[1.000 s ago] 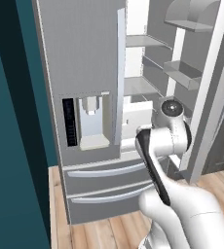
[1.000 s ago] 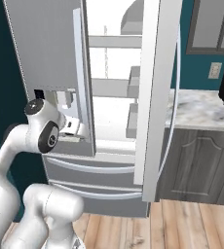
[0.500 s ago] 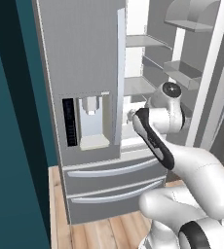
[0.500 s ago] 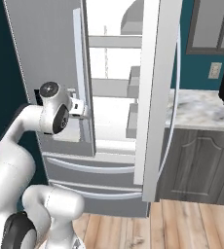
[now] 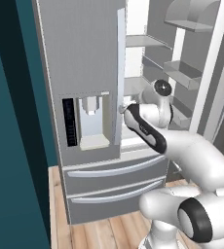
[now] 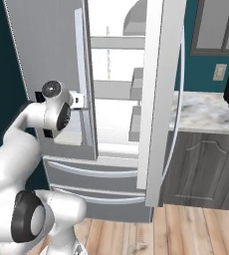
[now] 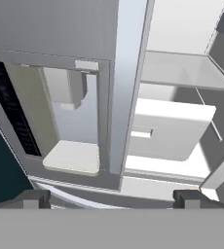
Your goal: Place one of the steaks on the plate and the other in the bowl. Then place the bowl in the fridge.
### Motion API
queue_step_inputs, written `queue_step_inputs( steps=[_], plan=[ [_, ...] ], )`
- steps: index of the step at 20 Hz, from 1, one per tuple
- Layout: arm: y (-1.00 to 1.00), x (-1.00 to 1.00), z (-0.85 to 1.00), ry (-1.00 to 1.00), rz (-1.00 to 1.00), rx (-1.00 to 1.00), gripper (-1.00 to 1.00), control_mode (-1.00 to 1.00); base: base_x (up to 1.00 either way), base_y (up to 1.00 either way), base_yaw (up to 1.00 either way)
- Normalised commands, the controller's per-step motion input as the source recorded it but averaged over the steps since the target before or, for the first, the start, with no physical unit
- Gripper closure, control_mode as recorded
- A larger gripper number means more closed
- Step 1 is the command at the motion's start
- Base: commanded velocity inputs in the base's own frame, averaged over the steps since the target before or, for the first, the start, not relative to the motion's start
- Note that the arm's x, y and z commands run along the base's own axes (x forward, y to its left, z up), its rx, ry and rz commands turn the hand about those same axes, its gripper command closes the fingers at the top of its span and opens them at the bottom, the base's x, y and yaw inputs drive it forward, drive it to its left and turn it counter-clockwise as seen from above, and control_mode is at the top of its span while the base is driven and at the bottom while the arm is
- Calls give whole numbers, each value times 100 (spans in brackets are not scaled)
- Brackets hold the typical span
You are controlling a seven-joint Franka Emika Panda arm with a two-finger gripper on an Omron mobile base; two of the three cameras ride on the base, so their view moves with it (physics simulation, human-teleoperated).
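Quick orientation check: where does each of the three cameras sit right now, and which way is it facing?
Left base view: behind the arm to its left, facing the fridge dispenser door; the arm rises from the lower right, its gripper at the door handle.
Right base view: behind the arm to its right, facing the fridge's open interior and a counter; the arm rises from the lower left.
Hand view: on the hand, facing the handle, dispenser and shelves; fingertips at the bottom.
Shared: all show the handle and shelves.
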Motion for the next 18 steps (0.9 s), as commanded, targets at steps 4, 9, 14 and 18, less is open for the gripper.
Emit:
queue_step_inputs(
  steps=[4, 9, 14, 18],
  plan=[
    [15, 21, 0, -2, -2, -9, -100, -100, 0, 0, 0],
    [-14, 28, 2, 4, -6, 3, -100, -100, 0, 0, 0],
    [-4, 27, 5, 0, -2, 2, -100, -100, 0, 0, 0],
    [0, 50, 26, 6, -6, 0, -100, -100, 0, 0, 0]
  ],
)
